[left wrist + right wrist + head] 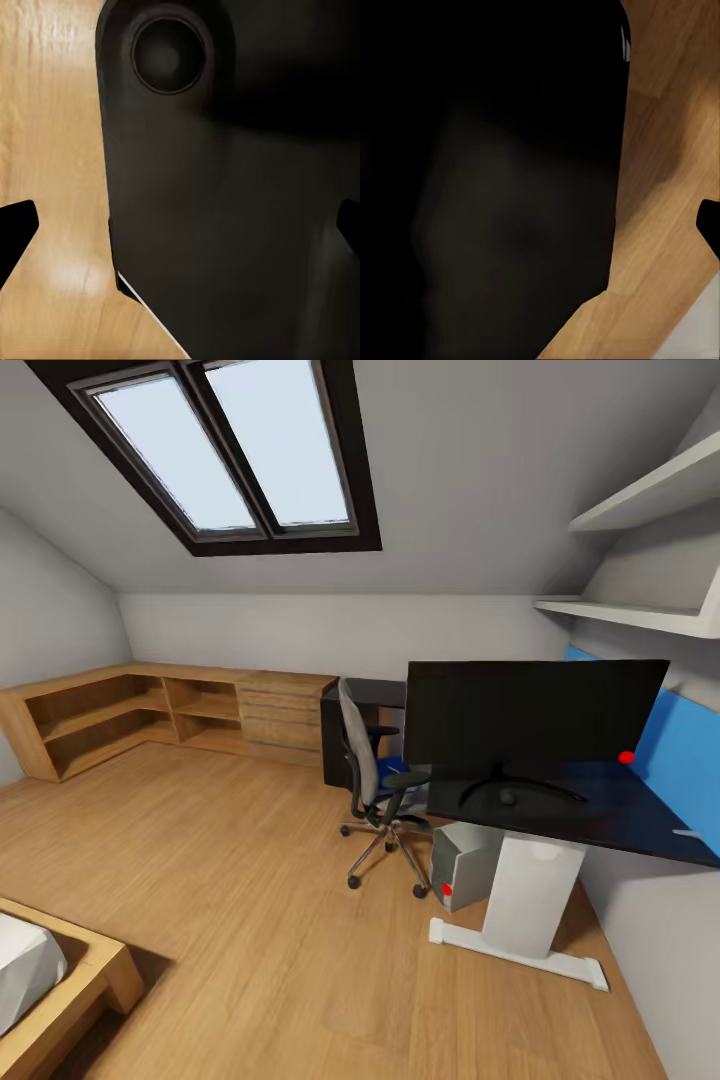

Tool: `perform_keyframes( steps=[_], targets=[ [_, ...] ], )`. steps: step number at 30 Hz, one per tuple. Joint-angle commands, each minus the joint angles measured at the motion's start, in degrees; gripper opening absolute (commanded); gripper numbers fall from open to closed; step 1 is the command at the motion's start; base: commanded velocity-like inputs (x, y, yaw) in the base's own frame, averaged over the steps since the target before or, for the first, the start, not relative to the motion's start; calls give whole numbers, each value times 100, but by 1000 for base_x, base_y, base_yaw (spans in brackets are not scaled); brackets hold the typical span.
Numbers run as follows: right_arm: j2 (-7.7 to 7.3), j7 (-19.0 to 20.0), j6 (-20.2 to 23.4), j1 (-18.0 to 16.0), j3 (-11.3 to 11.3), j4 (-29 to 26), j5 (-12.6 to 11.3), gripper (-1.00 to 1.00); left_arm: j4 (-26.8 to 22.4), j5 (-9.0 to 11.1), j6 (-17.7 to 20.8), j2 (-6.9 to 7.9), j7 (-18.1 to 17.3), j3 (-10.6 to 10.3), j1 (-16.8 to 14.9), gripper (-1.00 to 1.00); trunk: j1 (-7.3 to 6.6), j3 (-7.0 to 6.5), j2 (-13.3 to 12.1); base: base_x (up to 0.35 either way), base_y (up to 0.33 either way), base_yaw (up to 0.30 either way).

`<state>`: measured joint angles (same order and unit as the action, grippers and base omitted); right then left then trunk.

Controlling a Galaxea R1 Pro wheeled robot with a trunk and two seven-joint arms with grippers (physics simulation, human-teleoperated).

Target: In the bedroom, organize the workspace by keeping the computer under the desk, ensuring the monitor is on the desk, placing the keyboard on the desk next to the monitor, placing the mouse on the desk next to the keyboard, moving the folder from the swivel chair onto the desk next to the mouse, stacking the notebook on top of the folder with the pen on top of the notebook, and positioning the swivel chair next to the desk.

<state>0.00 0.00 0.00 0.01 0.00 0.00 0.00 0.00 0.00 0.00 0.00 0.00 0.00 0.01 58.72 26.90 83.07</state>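
I stand well back in the bedroom, looking across the wood floor (230, 880) toward the desk (610, 815) on the right. One monitor (535, 712) sits on it, and one small dark mouse (508, 796) lies just in front of the monitor's foot. One computer (462, 865) stands under the desk beside the white leg, its red light facing me. One swivel chair (372, 780) stands just left of the desk, and a patch of blue on its seat is, I judge, the folder (393, 767). I cannot make out a keyboard, notebook or pen from here.

My left gripper (180, 232) shows a dark fingertip at each edge of its wrist view, wide apart and holding nothing, hanging close beside my own dark body over the floor. Of my right gripper (709, 229) I see a single fingertip at the view's edge, so I cannot tell whether it is spread or closed.

The main risk, as I judge it, is the approach: the chair is on castors and sits just left of the desk, so a nudge from my base could roll it away or spin the seat and tip the folder off. The monitor is very wide and stands near the desk's near edge; an arm swinging up carelessly could knock it. The computer under the desk could also be bumped as I close in.
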Motion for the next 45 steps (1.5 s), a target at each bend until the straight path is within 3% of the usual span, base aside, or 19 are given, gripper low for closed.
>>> perform_keyframes(
  steps=[1, 6, 12, 45],
  targets=[
    [33, -2, -33, -34, -3, 33, 33, 100, -33, -23, 10, -33, -24, 5, 8, 100, 0, 3, 1, 0, 0, 0],
    [123, 12, 30, -62, 1, 77, 34, 100, -121, -41, 85, -194, -19, -3, 8, 100, 0, 3, 1, 0, 0, 0],
    [164, 45, 66, -62, -10, 92, 16, 100, -139, -36, 113, -318, 26, 8, 8, 100, -131, -105, -239, 0, 0, 0],
    [171, 26, 9, -62, -3, 88, 32, 100, -141, -41, 105, -325, 36, 7, 8, 100, -856, -698, -1563, 0, 0, 0]
  ],
)
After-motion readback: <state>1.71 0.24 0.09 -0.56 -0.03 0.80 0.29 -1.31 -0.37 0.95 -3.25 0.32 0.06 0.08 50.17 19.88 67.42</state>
